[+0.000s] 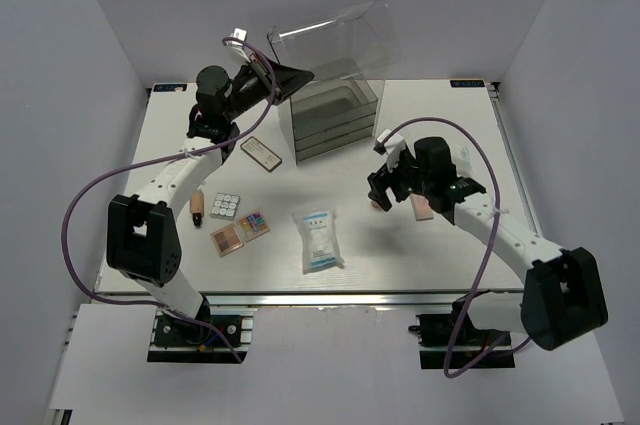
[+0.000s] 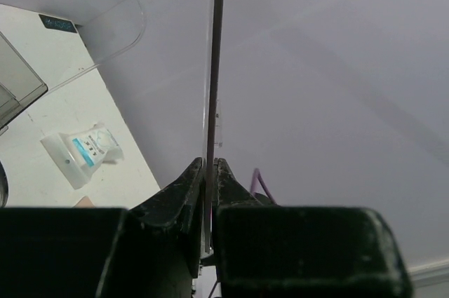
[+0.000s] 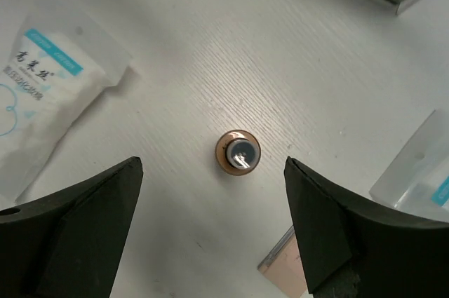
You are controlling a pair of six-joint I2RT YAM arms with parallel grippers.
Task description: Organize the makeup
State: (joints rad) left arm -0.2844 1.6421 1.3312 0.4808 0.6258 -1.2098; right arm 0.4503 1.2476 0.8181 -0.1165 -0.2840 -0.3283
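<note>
My right gripper [image 3: 212, 165] is open and hangs straight above a small brown bottle [image 3: 238, 152] that stands upright on the table, jaws wide on either side without touching it. From above, the right gripper [image 1: 385, 190] half hides the bottle [image 1: 379, 205]. A peach palette [image 1: 423, 208] lies just right of it. My left gripper [image 2: 209, 168] is shut on the edge of the raised clear lid [image 2: 210, 66] of the acrylic drawer box [image 1: 335, 115]. At left lie a dark-framed case [image 1: 262, 153], a white-grid palette [image 1: 226, 206], a multicoloured palette [image 1: 254, 225] and a pink palette [image 1: 227, 240]. The white-and-blue packet [image 1: 318, 238] is in the middle front.
A brown tube [image 1: 198, 204] lies beside the left arm's forearm. A small clear packet [image 3: 417, 172] shows at the right edge of the right wrist view. The left arm reaches over the table's back left, holding the lid [image 1: 335, 45] up behind the box.
</note>
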